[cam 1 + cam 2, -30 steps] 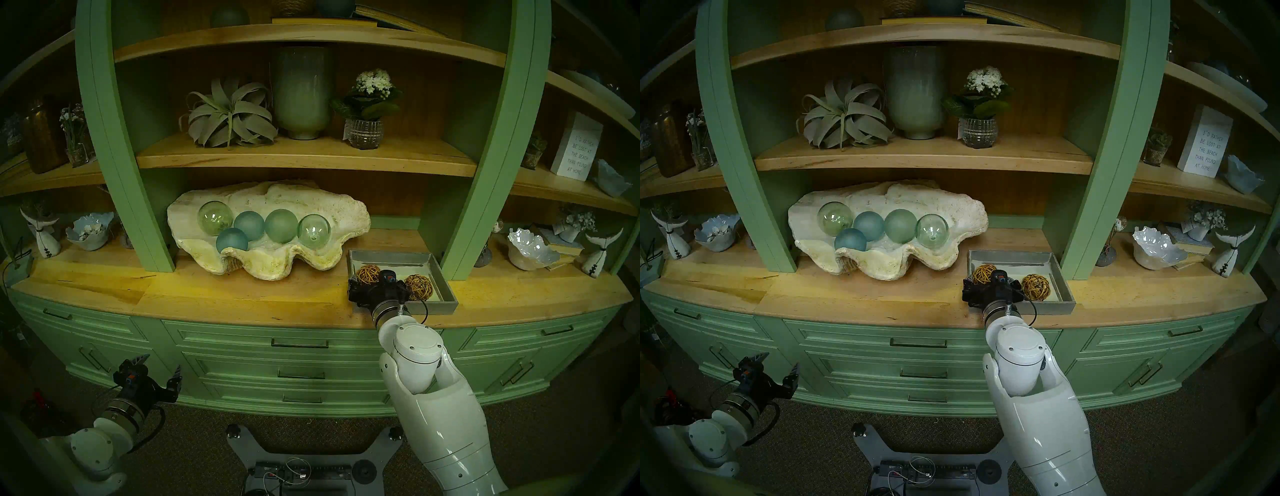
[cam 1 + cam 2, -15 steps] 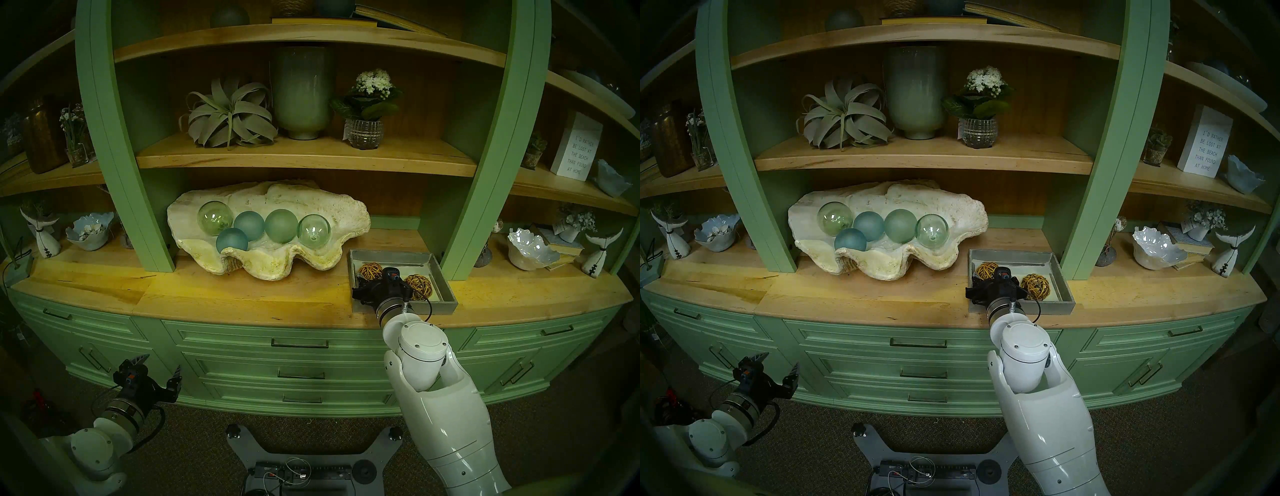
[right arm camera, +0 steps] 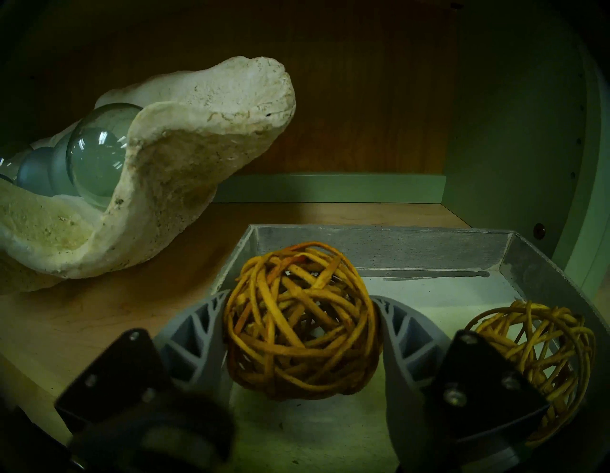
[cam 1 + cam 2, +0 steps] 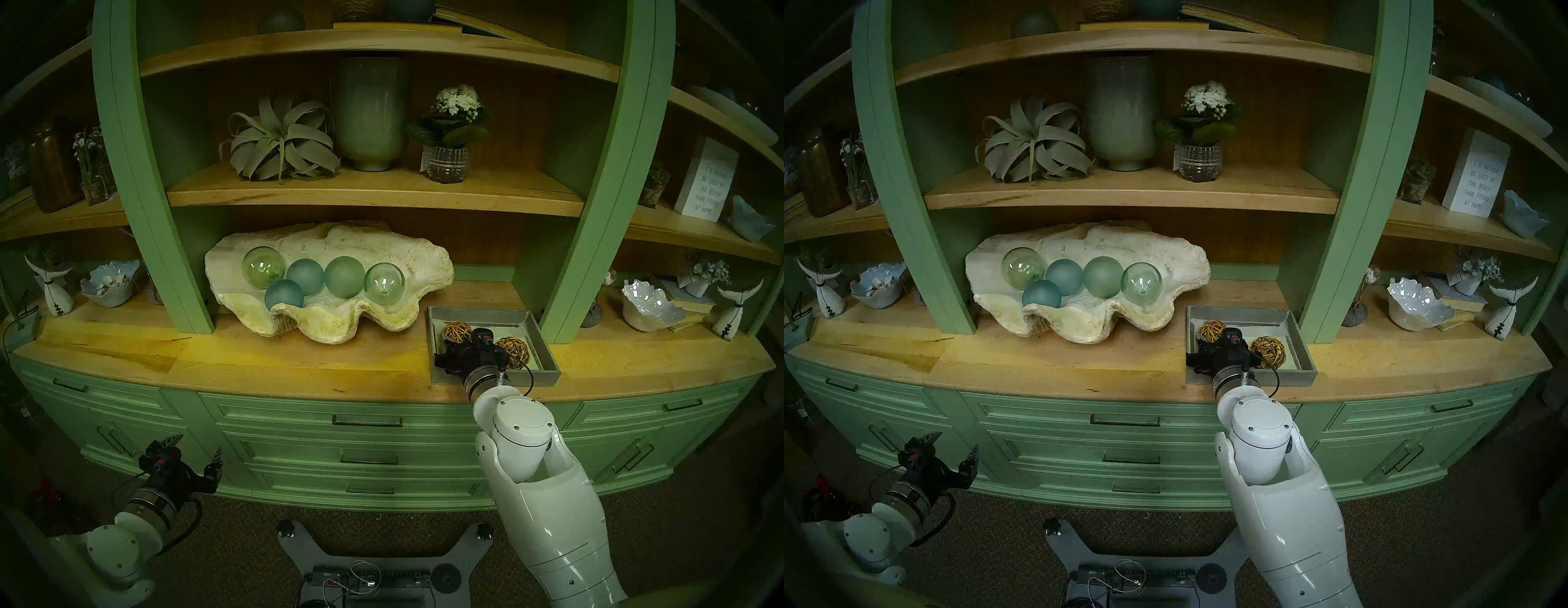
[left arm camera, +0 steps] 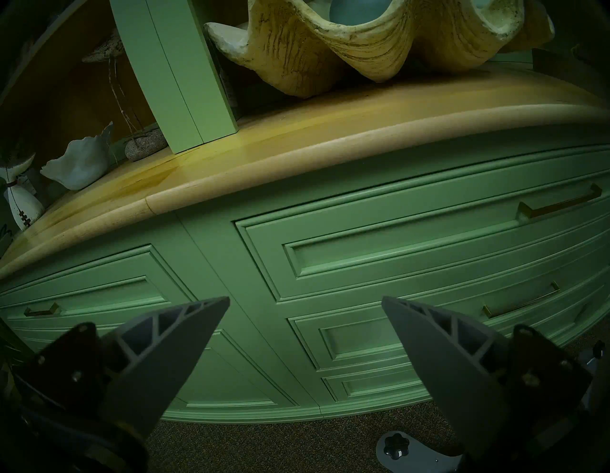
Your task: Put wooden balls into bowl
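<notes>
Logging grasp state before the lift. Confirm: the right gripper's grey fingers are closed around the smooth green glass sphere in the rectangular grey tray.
Wrong object. The right gripper grips a woven golden-brown rattan ball, not a glass sphere, in the rectangular grey tray. The right wrist view shows it.

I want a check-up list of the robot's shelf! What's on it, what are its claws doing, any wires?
Surface: wooden countertop, holding shell and tray.
Job's things: left rattan ball between the right gripper fingers, in the grey tray; right rattan ball loose in the tray; clam shell left of the tray.
Clutter: five glass balls in the shell.
Grippers: right shut on left rattan ball; left gripper open, low by the drawers.
Cables: black cable at right wrist.
Surroundings: vase, plants above.
</notes>
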Controlling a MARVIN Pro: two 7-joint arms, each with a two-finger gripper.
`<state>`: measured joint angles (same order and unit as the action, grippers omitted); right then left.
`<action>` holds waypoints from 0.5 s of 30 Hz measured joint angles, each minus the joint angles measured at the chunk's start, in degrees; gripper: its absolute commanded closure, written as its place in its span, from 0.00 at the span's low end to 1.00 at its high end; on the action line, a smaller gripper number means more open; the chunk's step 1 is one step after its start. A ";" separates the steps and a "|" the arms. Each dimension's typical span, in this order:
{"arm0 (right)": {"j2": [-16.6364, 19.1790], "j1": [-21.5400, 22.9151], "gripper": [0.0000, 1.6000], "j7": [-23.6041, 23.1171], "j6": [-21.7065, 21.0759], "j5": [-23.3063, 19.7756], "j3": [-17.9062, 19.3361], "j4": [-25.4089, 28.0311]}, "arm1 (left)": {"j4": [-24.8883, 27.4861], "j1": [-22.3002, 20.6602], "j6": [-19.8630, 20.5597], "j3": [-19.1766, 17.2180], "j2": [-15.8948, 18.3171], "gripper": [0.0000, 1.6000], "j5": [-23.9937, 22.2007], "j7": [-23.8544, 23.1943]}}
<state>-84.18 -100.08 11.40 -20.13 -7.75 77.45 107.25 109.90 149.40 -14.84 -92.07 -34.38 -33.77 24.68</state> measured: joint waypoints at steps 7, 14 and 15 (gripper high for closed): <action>0.37 -1.06 0.87 -0.12 0.68 0.51 0.03 0.82 | 0.00 0.00 -0.01 0.01 0.02 0.00 -0.01 0.01; 0.82 -2.48 0.92 0.49 0.78 1.17 -0.01 2.12 | 0.00 0.00 -0.01 0.03 0.03 0.00 -0.02 0.03; 0.89 -2.69 0.92 0.57 0.79 1.27 -0.02 2.31 | 0.00 0.00 -0.01 0.03 0.04 0.00 -0.03 0.03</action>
<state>-83.29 -102.77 11.97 -19.34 -6.48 77.43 109.56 109.90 149.40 -14.84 -92.04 -34.34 -33.79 24.71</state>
